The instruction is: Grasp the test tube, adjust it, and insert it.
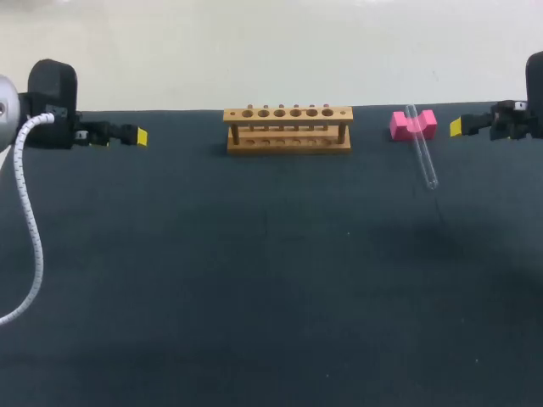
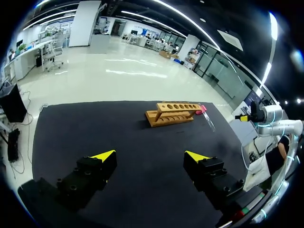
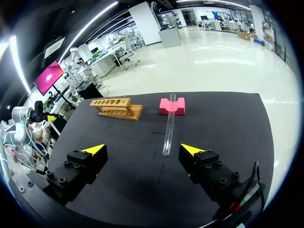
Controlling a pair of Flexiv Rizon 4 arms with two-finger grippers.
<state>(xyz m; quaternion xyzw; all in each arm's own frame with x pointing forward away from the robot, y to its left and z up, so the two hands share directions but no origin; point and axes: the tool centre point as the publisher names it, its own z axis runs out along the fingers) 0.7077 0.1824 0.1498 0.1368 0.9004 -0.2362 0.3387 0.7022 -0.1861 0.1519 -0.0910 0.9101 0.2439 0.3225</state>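
Note:
A clear glass test tube lies slanted with its upper end resting on a pink notched block, right of a wooden rack with a row of holes at the table's far middle. From the right wrist the tube and the pink block lie ahead of my right gripper, which is open and empty, with the rack off to one side. That gripper hovers at the far right. My left gripper hovers at the far left, open and empty, the rack far ahead.
The table is covered by a dark mat. A white cable hangs from my left arm over the mat's left side.

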